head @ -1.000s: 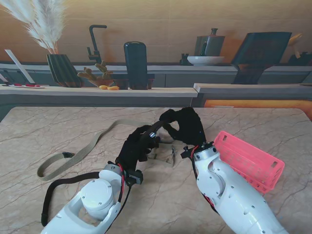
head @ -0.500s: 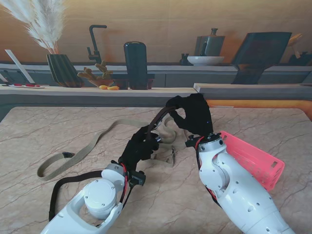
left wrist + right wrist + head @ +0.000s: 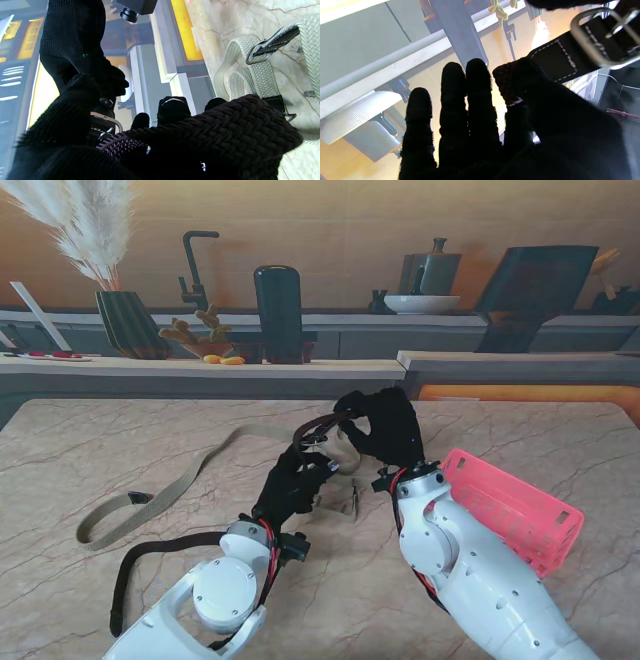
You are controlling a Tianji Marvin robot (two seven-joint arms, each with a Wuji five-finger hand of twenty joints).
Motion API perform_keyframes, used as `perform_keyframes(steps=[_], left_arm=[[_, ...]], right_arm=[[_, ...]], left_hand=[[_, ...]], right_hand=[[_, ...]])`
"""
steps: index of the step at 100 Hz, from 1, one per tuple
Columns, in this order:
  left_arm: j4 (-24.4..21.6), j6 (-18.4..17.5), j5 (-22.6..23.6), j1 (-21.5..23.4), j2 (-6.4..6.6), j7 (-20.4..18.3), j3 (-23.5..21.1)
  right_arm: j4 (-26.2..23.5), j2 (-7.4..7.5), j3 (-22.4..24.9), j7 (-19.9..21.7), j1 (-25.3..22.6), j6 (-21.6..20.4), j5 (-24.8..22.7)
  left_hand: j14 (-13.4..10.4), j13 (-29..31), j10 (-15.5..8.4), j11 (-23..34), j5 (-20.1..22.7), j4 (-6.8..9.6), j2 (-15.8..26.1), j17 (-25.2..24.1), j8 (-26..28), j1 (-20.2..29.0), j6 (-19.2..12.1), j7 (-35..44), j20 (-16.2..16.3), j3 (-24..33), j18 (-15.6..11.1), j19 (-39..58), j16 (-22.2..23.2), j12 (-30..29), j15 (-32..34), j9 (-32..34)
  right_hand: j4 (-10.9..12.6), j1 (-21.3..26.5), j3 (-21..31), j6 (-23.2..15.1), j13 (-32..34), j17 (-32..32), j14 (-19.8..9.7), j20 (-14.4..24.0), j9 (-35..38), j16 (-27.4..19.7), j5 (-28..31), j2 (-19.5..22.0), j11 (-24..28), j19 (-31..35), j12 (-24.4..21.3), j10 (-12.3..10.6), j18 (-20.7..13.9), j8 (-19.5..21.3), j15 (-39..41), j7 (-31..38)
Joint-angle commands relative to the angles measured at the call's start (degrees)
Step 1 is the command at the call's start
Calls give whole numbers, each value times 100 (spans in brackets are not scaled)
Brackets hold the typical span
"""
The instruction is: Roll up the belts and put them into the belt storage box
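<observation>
A dark brown braided belt (image 3: 318, 430) is held up between both hands, above the middle of the table. My left hand (image 3: 295, 480) is shut on its strap (image 3: 225, 127). The rest of the strap trails back under my left arm in a loop (image 3: 130, 575). My right hand (image 3: 385, 425) pinches the belt's leather buckle end (image 3: 555, 60) between thumb and forefinger, with the other fingers (image 3: 475, 100) straight. A beige woven belt (image 3: 185, 480) lies across the table, its buckle end (image 3: 270, 47) under the hands. The pink storage box (image 3: 510, 505) sits right of my right arm.
Behind the table's far edge runs a counter with a striped vase (image 3: 130, 320), a dark cylinder (image 3: 278, 310), a faucet (image 3: 195, 265) and a white bowl (image 3: 420, 303). The beige belt's tail end (image 3: 100, 525) lies at the table's left.
My right hand lifted the buckle end, then came back down toward the left hand. My left arm slid to the right, and the dark belt's trailing loop shifted with it.
</observation>
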Motion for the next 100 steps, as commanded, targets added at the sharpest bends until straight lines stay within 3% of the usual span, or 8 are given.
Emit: perform_keyframes(steps=[1, 15, 25, 37, 66, 83, 95, 100], left_arm=[[46, 30, 20, -44, -111, 23, 58], [183, -9, 62, -122, -223, 342, 151], [303, -74, 134, -188, -304, 590, 216], [467, -213, 237, -278, -418, 946, 279], [614, -299, 266, -377, -563, 1372, 313], [632, -271, 183, -392, -595, 1416, 327], [655, -194, 95, -405, -603, 1391, 324], [667, -159, 67, -408, -604, 1375, 321]], right_arm=[[49, -71, -81, -32, -52, 11, -2], [113, -102, -182, -54, -47, -15, 63], [140, -132, -252, -44, -42, -44, 140], [176, -152, -327, -45, -45, -97, 186], [331, -175, -578, 297, -14, -362, 404], [480, -244, -768, 413, 77, -475, 615], [502, -307, -832, 407, 95, -508, 758], [486, -325, -831, 388, 82, -520, 795]], left_hand=[[79, -270, -111, -178, -236, 2, 266, -313, -28, -137, -169, 127, 55, -396, -29, -238, 198, -211, -118, -379], [275, -658, -118, -315, -450, 6, 471, -691, -11, -143, -214, 125, 5, -638, 12, -621, 194, -339, -367, -736], [337, -944, -160, -348, -697, 65, 711, -916, -19, 54, -244, 165, 7, -1190, -10, -894, 227, -462, -587, -1016], [521, -1568, -273, -372, -704, 78, 976, -1373, -323, 149, -336, -328, -185, -1416, 11, -1490, 99, -516, -1316, -1358], [498, -2259, -402, -259, -705, 75, 1235, -1761, -306, 384, -414, -469, -310, -1586, -83, -1997, -6, -492, -1906, -1404], [953, -3448, -525, -323, -696, 110, 1495, -2223, -286, 789, -492, -551, -414, -2038, -58, -2607, -1292, -513, -4425, -1487], [991, -3430, -518, -323, -681, 166, 1595, -2162, -258, 1306, -492, -501, -585, -1888, -129, -2875, -1620, -528, -4851, -1354], [983, -3276, -511, -264, -686, 183, 1599, -2024, -240, 1470, -468, -354, -822, -1427, -162, -2889, -1771, -546, -4868, -1217]], right_hand=[[273, 168, 196, -30, 39, -112, -41, -161, 138, 53, 507, 344, 97, 166, -43, 242, 102, 226, 119, 683], [276, 144, 236, -2, 132, -89, -44, -194, 215, 35, 557, 276, 57, 199, -84, 244, 127, 173, 132, 676], [283, 137, 289, 66, 182, -94, -23, -224, 284, 17, 584, 220, 32, 220, -109, 283, 153, 117, 130, 668], [288, 105, 327, 84, 239, -80, -15, -249, 334, 7, 620, 173, 20, 252, -123, 275, 169, 76, 144, 671], [285, 27, 419, 98, 375, -59, 7, -313, 470, -26, 702, 60, -45, 302, -181, 268, 213, -46, 129, 660], [281, -7, 431, 85, 433, -42, 1, -337, 510, -29, 721, 42, -56, 317, -190, 254, 211, -83, 128, 658], [279, -29, 425, 75, 491, -31, -10, -351, 530, -23, 714, 53, -58, 328, -191, 245, 210, -99, 143, 660], [280, -39, 424, 80, 501, -23, -13, -356, 543, -21, 707, 52, -52, 332, -189, 240, 207, -107, 147, 659]])
